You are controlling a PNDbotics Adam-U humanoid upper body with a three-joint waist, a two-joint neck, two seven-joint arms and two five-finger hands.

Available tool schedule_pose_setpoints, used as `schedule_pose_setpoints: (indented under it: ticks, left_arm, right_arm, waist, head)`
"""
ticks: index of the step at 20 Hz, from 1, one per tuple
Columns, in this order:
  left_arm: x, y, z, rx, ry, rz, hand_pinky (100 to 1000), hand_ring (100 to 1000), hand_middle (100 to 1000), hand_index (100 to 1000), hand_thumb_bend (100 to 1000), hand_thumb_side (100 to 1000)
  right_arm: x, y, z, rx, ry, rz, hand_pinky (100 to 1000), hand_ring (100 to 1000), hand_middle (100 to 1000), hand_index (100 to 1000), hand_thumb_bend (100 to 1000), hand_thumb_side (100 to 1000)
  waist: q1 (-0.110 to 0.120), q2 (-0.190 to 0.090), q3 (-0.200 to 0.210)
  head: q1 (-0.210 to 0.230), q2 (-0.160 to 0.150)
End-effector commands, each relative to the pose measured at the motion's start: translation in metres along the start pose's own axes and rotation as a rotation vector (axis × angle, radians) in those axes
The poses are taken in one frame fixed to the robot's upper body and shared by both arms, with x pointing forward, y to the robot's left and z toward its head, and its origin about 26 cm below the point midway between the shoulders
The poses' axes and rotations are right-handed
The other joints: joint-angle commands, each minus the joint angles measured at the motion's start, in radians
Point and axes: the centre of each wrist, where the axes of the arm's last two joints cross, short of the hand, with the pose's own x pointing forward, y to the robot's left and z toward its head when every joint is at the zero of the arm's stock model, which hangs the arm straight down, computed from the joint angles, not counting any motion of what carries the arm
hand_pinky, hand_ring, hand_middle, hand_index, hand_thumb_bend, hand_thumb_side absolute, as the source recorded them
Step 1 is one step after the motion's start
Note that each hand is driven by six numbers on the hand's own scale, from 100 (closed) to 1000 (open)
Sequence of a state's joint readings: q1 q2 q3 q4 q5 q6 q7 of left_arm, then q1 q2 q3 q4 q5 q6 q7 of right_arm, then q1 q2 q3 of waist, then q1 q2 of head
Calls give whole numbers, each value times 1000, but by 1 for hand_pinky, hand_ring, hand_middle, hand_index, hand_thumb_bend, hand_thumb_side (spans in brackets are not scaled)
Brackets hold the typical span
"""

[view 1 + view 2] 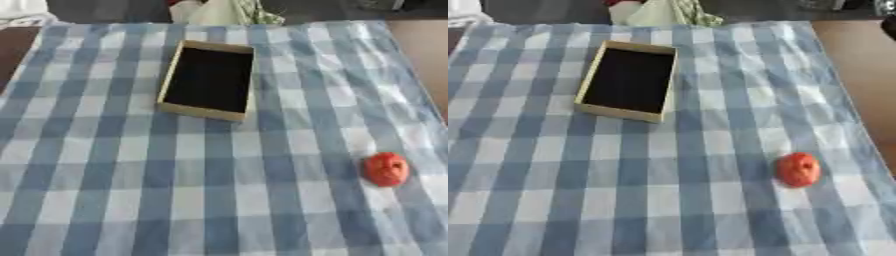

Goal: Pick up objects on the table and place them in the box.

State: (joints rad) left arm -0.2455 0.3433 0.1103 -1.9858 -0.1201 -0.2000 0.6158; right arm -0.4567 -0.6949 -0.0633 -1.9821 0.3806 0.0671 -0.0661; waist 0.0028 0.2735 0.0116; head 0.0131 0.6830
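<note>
A shallow tan box (208,80) with a dark inside lies open on the blue and white checked cloth (131,165), toward the far middle of the table. Nothing shows inside it. A small red rounded object (386,169) rests on the cloth at the right, well nearer to me than the box and apart from it. Neither of my hands shows in either view.
The cloth's right edge runs along a bare brown tabletop (859,75). At the far edge lie a pale bundle with a green checked piece (229,12) and something white at the far left corner (22,11). A brown strip of table (13,50) shows at the left.
</note>
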Motion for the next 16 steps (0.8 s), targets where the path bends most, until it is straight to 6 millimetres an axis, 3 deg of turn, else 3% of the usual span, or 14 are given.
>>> schedule_pose_setpoints:
  ticks: [1, 8, 16]
  left_arm:
    - [4, 6, -7, -16, -37, -24, 748, 756, 687, 816, 555, 656]
    - [4, 6, -7, -26, -37, -29, 749, 756, 687, 816, 555, 657]
    - [4, 6, -7, -35, -36, -31, 749, 757, 687, 816, 555, 657]
  right_arm:
    - [5, -12, -4, 83, -16, 135, 698, 754, 643, 821, 100, 727]
    - [-1, -24, 1, 306, 21, 330, 733, 772, 678, 825, 100, 778]
    - [-3, -33, 3, 490, 34, 372, 760, 791, 712, 832, 100, 792]
  waist:
    - [-4, -23, -4]
    - [-7, -28, -5]
    - [-10, -31, -6]
  head:
    - [7, 4]
    - [9, 9]
    - [4, 11]
